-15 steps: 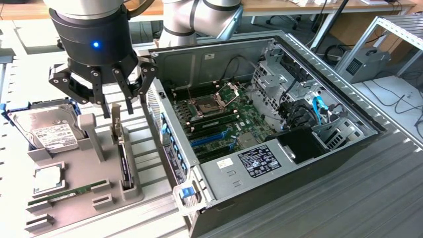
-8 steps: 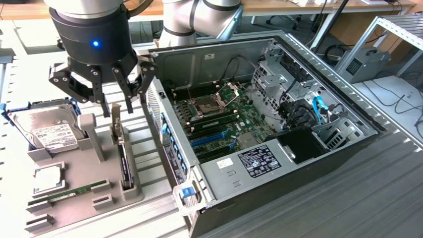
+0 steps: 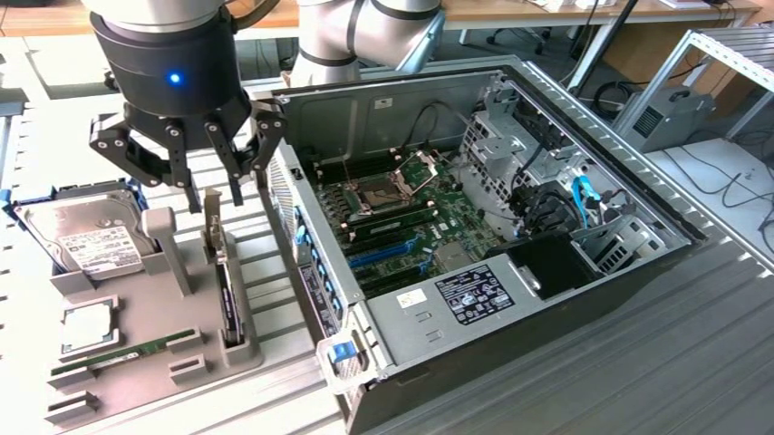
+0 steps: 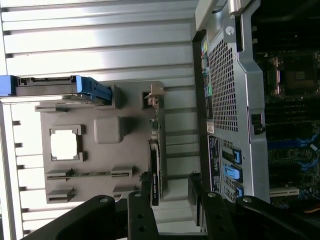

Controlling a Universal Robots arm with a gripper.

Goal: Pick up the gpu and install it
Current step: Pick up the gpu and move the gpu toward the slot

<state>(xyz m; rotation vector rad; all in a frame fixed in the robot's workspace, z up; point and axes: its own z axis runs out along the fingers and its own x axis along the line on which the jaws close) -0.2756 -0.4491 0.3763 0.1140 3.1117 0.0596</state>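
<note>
Above the grey moulded holder [image 3: 145, 313] on the ribbed metal counter [image 3: 677, 362], the black tool [image 3: 212, 186] hangs with its fingers [image 4: 146, 192] spread apart, gripping nothing. The gpu [image 3: 225, 281], a thin black-and-green card with a silver end bracket, stands on edge in the holder's slot directly below the tool. Its long axis runs alongside the open black computer case [image 3: 484, 227], just beside the holder. A silver hard drive in a blue carrier [image 3: 79, 231], a square processor [image 3: 87, 328] and a narrow green memory stick [image 3: 127, 352] fill the holder's far side, apart from the card.
</note>
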